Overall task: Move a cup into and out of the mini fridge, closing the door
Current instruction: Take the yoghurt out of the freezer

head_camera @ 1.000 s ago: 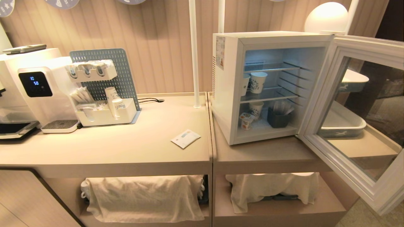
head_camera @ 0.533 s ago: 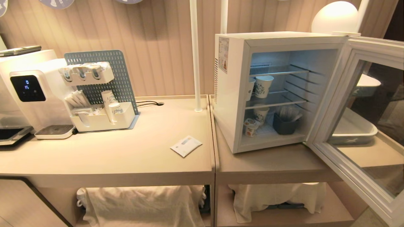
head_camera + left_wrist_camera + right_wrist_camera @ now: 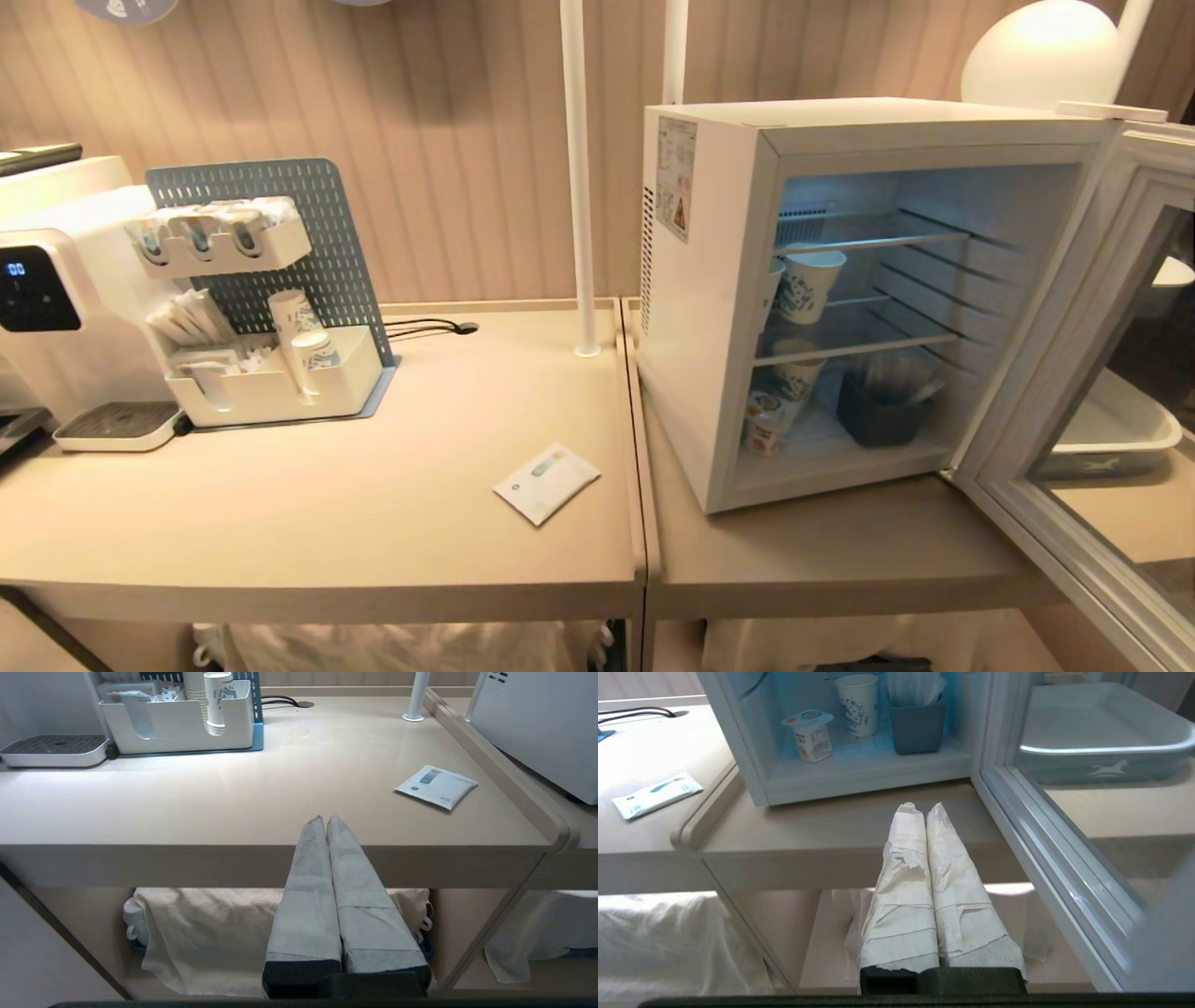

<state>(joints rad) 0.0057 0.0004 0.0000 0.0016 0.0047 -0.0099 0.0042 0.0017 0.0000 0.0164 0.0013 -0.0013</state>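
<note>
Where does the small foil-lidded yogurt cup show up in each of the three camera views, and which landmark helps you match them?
Head view: the cup stands on the mini fridge floor, front left corner.
Left wrist view: not in it; only the fridge's outer side shows.
Right wrist view: the cup sits on the fridge floor beside a paper cup.
Shared landmark: the flat white packet on the counter.

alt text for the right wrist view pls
The shut right gripper points at the open mini fridge, where the cup stands on the fridge floor beside a paper cup and a grey holder. The door hangs open alongside.
</note>
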